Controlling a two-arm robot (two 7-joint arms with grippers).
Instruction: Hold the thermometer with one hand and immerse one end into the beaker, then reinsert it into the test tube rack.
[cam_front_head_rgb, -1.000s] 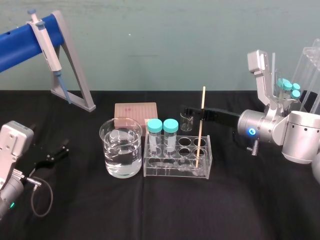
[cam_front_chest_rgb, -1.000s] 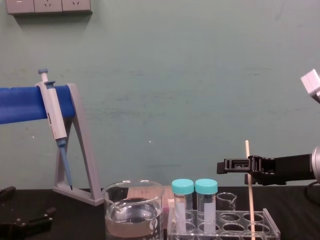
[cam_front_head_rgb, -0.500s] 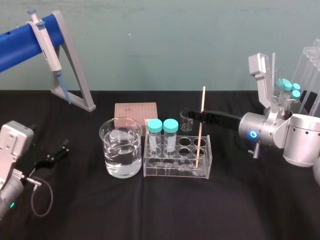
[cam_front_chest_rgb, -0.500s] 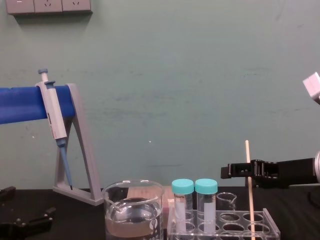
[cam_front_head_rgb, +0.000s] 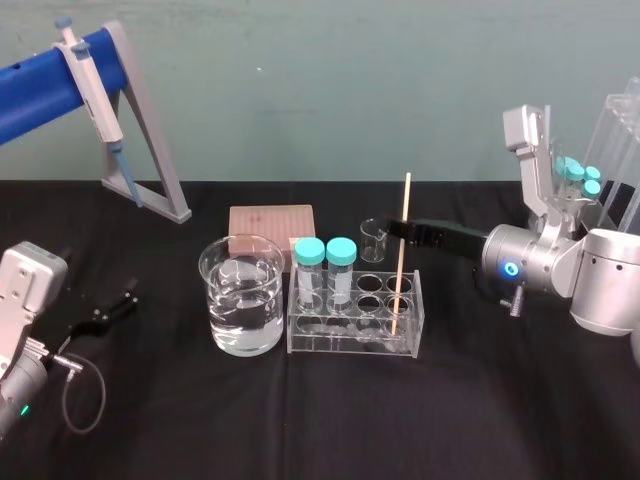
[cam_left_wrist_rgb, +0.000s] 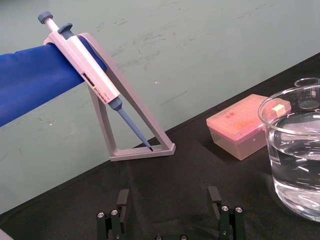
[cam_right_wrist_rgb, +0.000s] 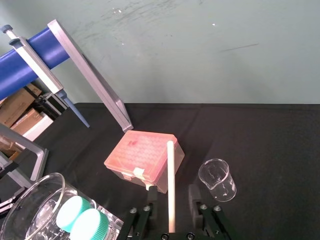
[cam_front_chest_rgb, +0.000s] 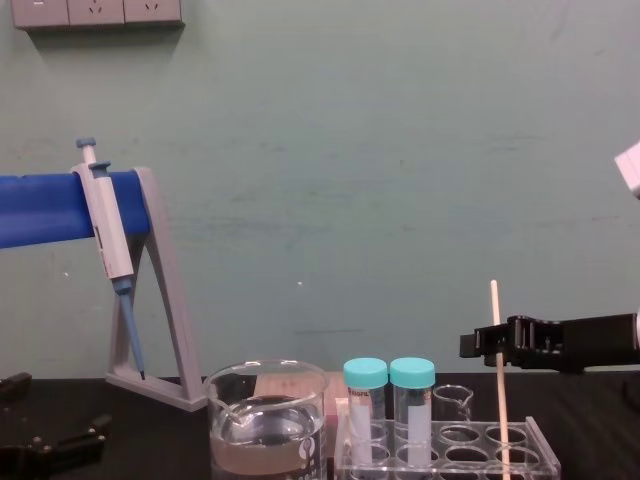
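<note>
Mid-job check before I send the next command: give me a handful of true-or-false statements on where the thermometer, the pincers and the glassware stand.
The thermometer stands in the test tube rack. True.
The right pincer is shut on the thermometer. False: its fingers stand apart, one on each side of the rod.
The beaker holds clear liquid. True.
The teal-capped tubes sit in the beaker. False: they stand in the rack.
The left pincer hovers over the beaker. False: it sits open, low at the left side of the table.
</note>
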